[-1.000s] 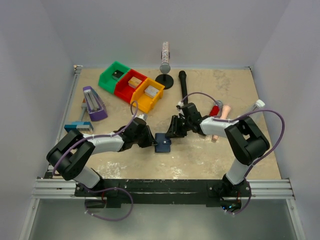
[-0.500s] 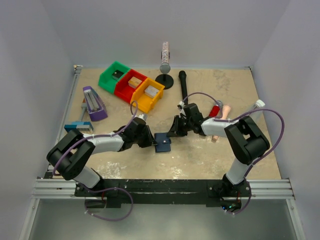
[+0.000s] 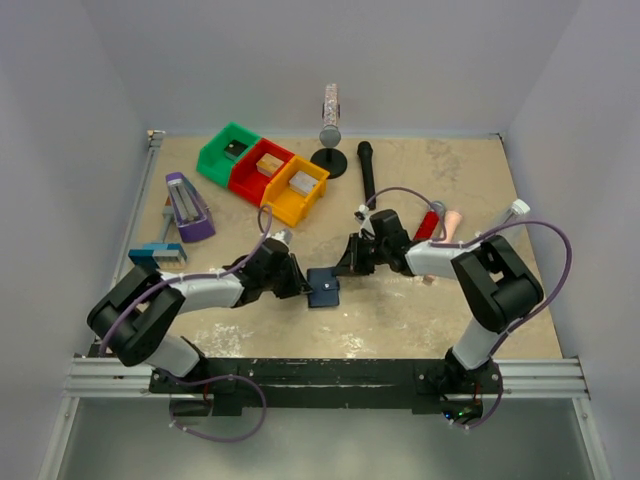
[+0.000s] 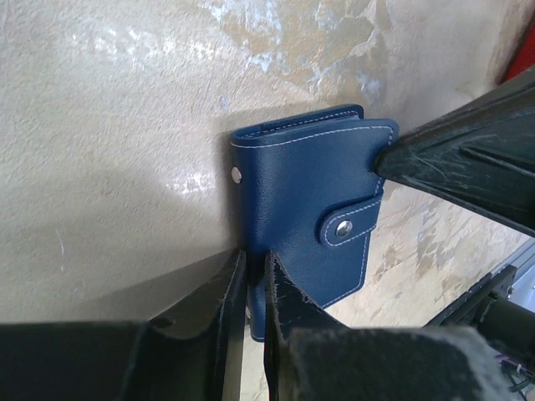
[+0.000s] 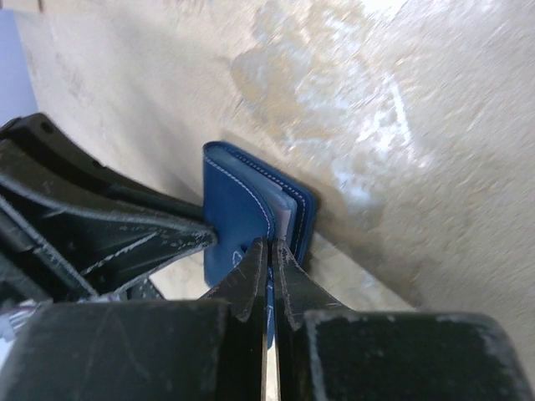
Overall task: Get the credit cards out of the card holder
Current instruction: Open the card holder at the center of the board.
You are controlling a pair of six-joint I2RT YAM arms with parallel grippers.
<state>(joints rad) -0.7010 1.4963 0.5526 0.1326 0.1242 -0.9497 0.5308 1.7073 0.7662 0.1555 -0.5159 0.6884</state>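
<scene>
**Holder pinched from both sides, snap not yet undone**

Step in hand, as I judge it: opening. No cards are out. The holder (image 3: 323,289) sits mid-table (image 3: 400,320) between the two arms. It is closed, with the snap tab (image 4: 346,225) fastened across the front cover. Whether it lies flat or is tipped up on an edge, I cannot tell.

Left gripper (image 4: 255,284): jaws drawn narrow on the holder's edge, on the side away from the tab. Blue leather runs down between them. It has hold.

Right gripper (image 5: 269,251): jaws closed almost to touching, with a sliver of blue caught between. It has the cover edge on the tab side. Whether the tab itself is in the pinch, I cannot tell.

Next move, my reading: the left gripper opens and lets go while the right keeps hold of the closed holder. This calls for a firm hold by the right gripper, not a pull along the tab. So thin a bite could slip off the leather. The pockets can be reached only once the snap is undone.

Views:
- **Top:** layout only. Both grippers meet at the holder, and the arm bodies hide the contact.
- **Left wrist:** shows the tab, the snap stud, and the right finger's tip at the cover's upper corner.
- **Right wrist:** alone shows the holder's open edge, with pale layers between the covers. These could be pockets or card edges; too blurred to say.
</scene>
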